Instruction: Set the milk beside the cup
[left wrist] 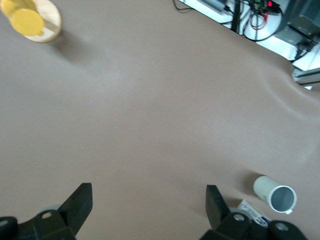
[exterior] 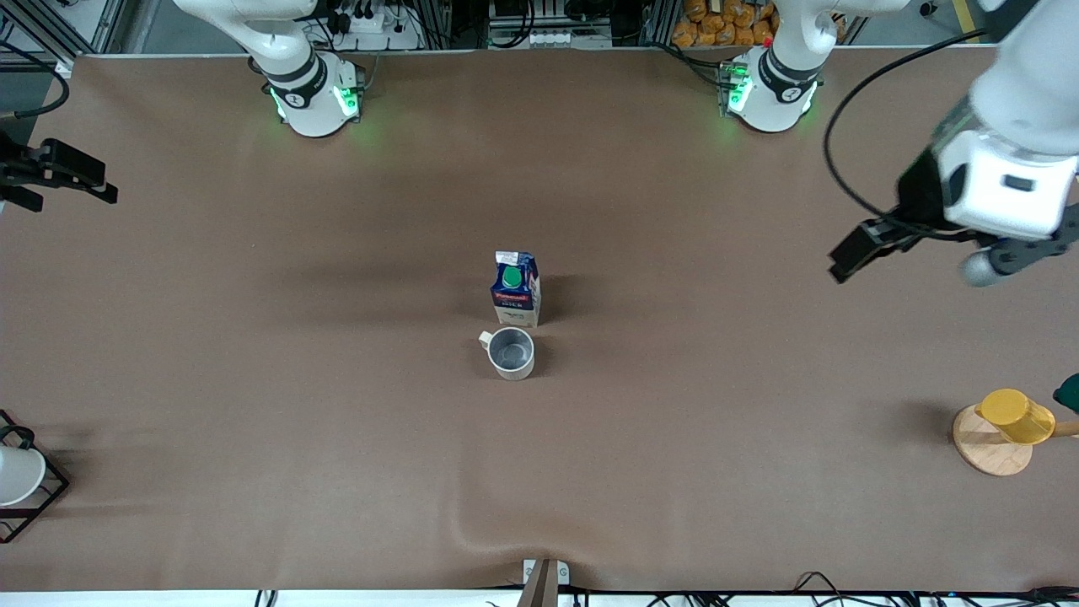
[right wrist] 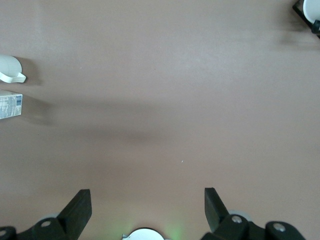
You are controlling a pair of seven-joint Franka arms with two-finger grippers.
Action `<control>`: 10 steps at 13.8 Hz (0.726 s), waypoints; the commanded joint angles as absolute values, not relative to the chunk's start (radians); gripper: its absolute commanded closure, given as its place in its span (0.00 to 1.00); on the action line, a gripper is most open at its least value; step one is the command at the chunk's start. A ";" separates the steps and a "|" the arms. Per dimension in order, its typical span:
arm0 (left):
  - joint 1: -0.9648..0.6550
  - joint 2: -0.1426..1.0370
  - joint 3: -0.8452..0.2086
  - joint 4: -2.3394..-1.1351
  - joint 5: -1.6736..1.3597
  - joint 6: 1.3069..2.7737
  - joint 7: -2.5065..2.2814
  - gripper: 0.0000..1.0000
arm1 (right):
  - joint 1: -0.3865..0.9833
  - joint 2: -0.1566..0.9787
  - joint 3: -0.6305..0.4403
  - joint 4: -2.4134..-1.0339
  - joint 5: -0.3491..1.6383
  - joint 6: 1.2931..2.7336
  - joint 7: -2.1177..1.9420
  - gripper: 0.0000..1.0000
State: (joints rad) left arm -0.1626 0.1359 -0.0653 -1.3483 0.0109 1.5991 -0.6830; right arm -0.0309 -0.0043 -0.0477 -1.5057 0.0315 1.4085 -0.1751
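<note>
So the counter (exterior: 253, 379) is covered in a brown cloth that bunches into a small wrinkle along the edge nearest the front camera. Down at the left arm's end there's a yellow cup (exterior: 1016, 415) hanging on a wooden mug stand with a round base, with something dark green poking in just beside it. At the right arm's end, a white cup (exterior: 17, 474) sits in a black wire rack (exterior: 38, 497). Cables and a power strip run along the top edge.
</note>
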 commanded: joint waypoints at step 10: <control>-0.041 -0.026 0.005 -1.479 0.023 1.507 -0.132 0.00 | -0.015 0.029 -0.055 -1.486 -0.040 1.453 -0.186 0.00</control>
